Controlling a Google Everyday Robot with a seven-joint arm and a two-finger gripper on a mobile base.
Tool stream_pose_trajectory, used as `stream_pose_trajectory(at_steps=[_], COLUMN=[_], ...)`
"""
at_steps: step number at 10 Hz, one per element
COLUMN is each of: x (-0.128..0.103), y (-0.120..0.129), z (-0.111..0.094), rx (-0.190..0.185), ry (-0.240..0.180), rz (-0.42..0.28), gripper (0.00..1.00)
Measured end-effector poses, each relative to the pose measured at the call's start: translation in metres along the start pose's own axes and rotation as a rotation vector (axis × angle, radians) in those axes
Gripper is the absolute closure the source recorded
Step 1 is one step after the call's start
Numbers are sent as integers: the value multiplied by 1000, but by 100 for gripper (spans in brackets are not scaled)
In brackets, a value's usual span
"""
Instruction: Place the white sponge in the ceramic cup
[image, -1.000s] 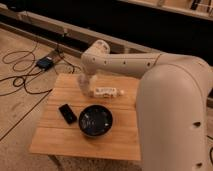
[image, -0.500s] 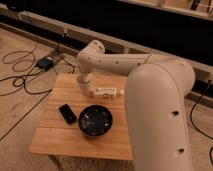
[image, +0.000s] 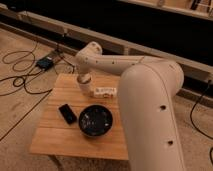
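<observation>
Cream arm's gripper (image: 84, 80) hovers near the table's (image: 50, 135) far edge (finger state: we cannot tell); likely releasing over the cup.

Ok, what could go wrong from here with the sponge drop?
1. The tool hangs low over the far left of the table. I cannot make out the white sponge there, so a miss might go unnoticed.
2. The white labelled bottle lies just beside the cup, and pulling away could nudge it.
3. The arm hides the table's right side.
</observation>
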Motion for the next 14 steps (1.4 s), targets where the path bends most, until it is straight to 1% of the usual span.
stream_pose_trajectory(at_steps=[1, 2, 5, 6, 7, 14], x=[-1, -2, 2, 2, 3, 3], y=[2, 4, 8, 7, 6, 5], z=[0, 0, 0, 0, 0, -1], rx=[-4, -9, -25, -25, -26, -26], ry=[-1, -2, 9, 9, 10, 9], rz=[-1, -3, -4, -4, -2, 2], gripper=[77, 67, 34, 26, 21, 20])
